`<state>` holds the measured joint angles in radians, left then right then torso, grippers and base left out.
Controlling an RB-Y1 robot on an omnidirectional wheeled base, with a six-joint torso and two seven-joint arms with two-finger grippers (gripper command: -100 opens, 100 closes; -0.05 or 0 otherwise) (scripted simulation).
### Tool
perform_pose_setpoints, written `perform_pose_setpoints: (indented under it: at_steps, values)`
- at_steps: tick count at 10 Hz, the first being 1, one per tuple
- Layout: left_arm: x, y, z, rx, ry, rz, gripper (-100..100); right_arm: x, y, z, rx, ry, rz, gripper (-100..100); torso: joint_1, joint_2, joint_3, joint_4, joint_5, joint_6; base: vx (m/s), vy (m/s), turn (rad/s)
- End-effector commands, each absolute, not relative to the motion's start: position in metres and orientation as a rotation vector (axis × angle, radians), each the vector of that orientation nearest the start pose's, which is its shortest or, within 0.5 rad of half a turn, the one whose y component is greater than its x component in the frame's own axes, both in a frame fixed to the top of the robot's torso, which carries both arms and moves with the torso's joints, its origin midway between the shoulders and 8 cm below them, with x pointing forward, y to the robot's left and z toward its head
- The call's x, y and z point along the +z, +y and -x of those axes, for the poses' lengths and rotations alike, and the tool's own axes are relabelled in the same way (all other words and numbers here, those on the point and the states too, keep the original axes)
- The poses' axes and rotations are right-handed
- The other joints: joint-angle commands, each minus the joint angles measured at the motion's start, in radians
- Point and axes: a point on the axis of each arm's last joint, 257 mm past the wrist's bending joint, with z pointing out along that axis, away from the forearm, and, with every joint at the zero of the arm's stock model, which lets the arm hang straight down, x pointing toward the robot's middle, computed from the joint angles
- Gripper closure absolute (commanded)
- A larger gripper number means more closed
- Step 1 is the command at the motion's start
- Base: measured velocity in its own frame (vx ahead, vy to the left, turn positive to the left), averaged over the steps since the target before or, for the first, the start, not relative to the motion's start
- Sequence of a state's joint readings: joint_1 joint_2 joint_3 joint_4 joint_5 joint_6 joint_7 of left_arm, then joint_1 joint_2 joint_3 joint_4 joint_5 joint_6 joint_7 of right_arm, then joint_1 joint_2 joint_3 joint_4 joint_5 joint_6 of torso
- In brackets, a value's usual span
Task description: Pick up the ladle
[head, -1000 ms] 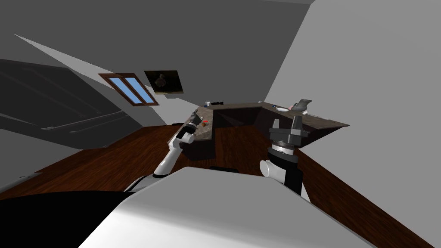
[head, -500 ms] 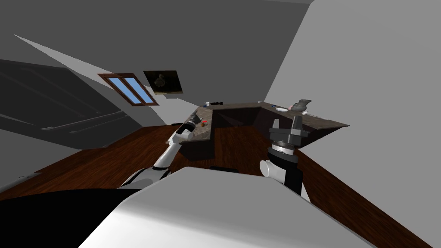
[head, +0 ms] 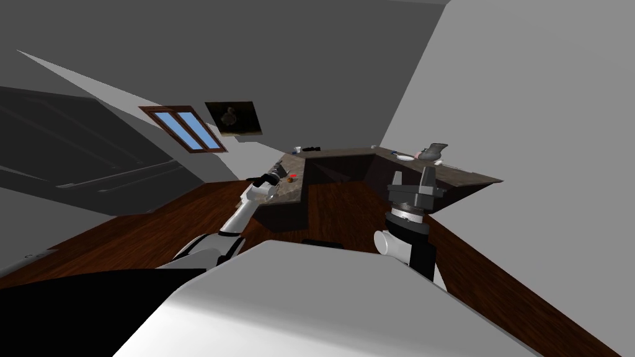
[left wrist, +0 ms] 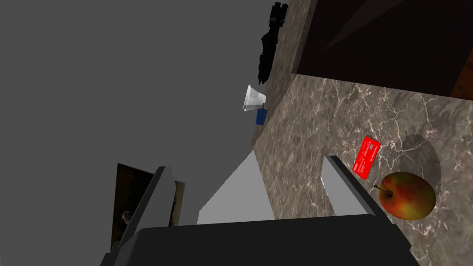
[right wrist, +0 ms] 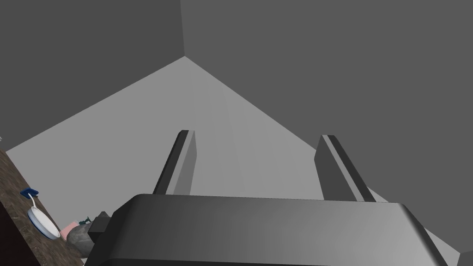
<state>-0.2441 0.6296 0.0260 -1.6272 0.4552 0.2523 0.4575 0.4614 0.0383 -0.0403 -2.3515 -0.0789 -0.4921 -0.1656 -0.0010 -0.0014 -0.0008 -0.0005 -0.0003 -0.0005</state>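
Note:
A white utensil with a round bowl and a thin handle, seemingly the ladle [right wrist: 40, 220], lies on the right wing of the marbled counter [head: 462, 173], where it appears as a small white oval [head: 406, 157]. My right gripper [head: 412, 176] is held upright short of that wing, open and empty [right wrist: 256, 134]. My left gripper [head: 280, 168] reaches over the counter's left wing [left wrist: 318, 115], open [left wrist: 247, 164] with nothing between its fingers. A red-yellow apple [left wrist: 407, 195] and a red card [left wrist: 366, 157] lie just beside one of its fingers.
A white cup [left wrist: 254, 99], a small blue cup [left wrist: 261, 116] and a black object [left wrist: 270, 44] stand on the back stretch of the counter, past the left wing. A grey jug-like object [head: 432, 151] sits near the ladle. Dark wood floor [head: 338, 211] lies between the counter's wings.
My left arm has moved a little to the left over the counter's left wing. The right arm has stayed still.

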Motion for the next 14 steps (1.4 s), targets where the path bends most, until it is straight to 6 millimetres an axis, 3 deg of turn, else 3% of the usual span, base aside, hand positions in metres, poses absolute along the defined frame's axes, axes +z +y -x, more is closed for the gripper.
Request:
perform_pose_setpoints:
  at_steps: [1, 3, 4, 5, 6, 7, 14]
  values:
    - [-0.073, 0.373, -0.614, -1.455, 1.073, 1.438, -100, 0.066, -0.298, -0.326, 1.503, 0.414, -0.695, 0, 0.0, 0.0, 0.0, 0.0, 0.0, 0.0, 0.03, -0.03, -0.004]
    - [-0.087, 0.383, -0.615, -1.429, 1.07, 1.47, -100, 0.066, -0.298, -0.326, 1.503, 0.414, -0.695, 0, -0.001, -0.001, 0.0, 0.0, 0.0, 0.0, 0.019, -0.023, 0.001]
    - [-0.086, 0.398, -0.621, -1.42, 1.05, 1.541, -100, 0.066, -0.298, -0.326, 1.503, 0.414, -0.695, 0, 0.0, 0.0, 0.0, 0.0, 0.0, 0.0, 0.03, -0.032, -0.007]
    - [-0.1, 0.408, -0.621, -1.389, 1.048, 1.577, -100, 0.066, -0.298, -0.326, 1.503, 0.414, -0.696, 0, -0.001, -0.001, 0.0, 0.0, 0.0, 0.0, 0.031, -0.034, -0.003]
    - [-0.094, 0.42, -0.626, -1.39, 1.018, 1.636, -100, 0.066, -0.298, -0.326, 1.503, 0.414, -0.695, 0, -0.001, -0.001, 0.0, 0.0, 0.0, 0.0, 0.037, -0.045, -0.006]
    - [-0.108, 0.429, -0.625, -1.357, 1.018, 1.674, -100, 0.066, -0.298, -0.326, 1.503, 0.414, -0.696, 0, -0.001, -0.001, -0.001, 0.0, 0.0, 0.0, 0.034, -0.038, 0.001]
    - [-0.14, 0.484, -0.623, -1.252, 0.915, 1.906, -100, 0.066, -0.298, -0.326, 1.503, 0.414, -0.695, 0, 0.0, -0.001, 0.0, 0.0, 0.0, 0.0, 0.025, -0.02, -0.002]
